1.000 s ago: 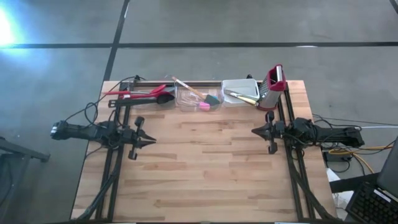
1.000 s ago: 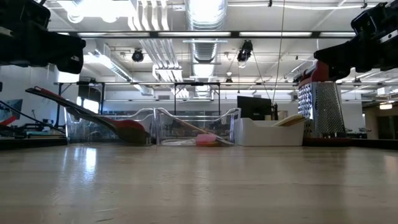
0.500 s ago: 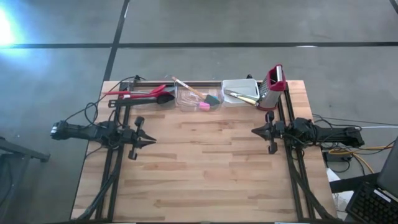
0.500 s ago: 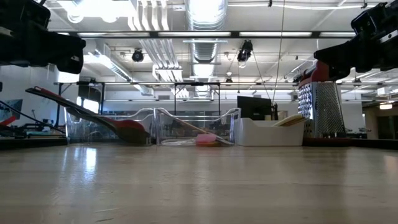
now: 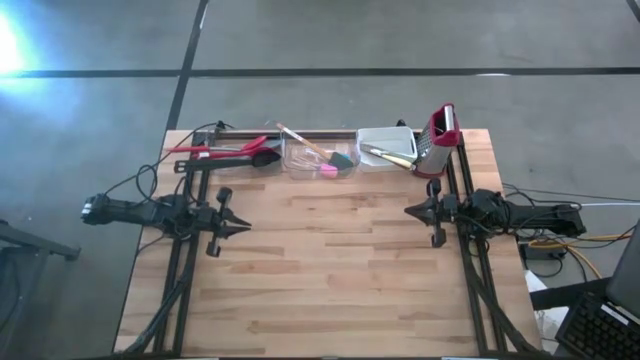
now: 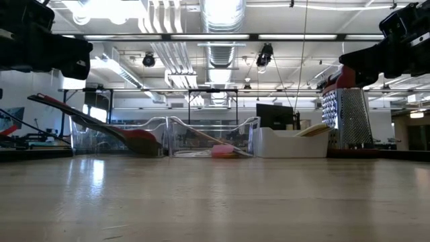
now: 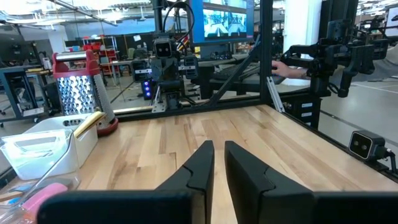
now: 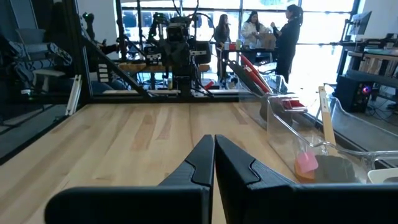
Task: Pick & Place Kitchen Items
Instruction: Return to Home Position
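Observation:
The kitchen items sit along the table's far edge. Red tongs and a black spoon (image 5: 235,152) lie leftmost, their handles slanting up over a tub wall (image 6: 101,124). A clear tub (image 5: 318,157) holds a wooden-handled scraper and a pink scraper (image 5: 328,171) (image 8: 305,163). A white tub (image 5: 385,148) holds pale-handled utensils (image 7: 87,122). My left gripper (image 5: 245,228) (image 7: 219,152) hovers shut over the left side of the table, pointing right. My right gripper (image 5: 408,211) (image 8: 214,146) hovers shut over the right side, pointing left. Both are well short of the items.
A steel box grater with a red top (image 5: 440,135) (image 6: 346,117) stands upright at the far right corner beside the white tub. Black frame rails run along the table's left, right and far edges. Bare wood (image 5: 325,260) lies between the grippers. People stand in the room beyond (image 8: 273,34).

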Tool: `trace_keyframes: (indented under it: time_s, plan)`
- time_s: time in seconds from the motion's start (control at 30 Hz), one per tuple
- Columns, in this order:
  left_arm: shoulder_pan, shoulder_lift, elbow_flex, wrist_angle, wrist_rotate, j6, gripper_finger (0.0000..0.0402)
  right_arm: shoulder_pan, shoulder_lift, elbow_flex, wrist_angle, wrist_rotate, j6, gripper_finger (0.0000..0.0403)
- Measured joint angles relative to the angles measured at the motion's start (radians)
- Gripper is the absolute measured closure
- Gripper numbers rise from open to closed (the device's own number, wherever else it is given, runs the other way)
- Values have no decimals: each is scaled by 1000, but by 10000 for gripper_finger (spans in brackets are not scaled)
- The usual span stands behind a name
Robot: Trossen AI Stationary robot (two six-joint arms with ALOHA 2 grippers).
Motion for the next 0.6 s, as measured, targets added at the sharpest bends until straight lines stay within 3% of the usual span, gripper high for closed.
trace_keyframes:
  time_s: [0.6]
  plan:
    - [0, 0, 0, 0, 0, 0, 362, -1, 0, 0, 0, 0, 0, 394]
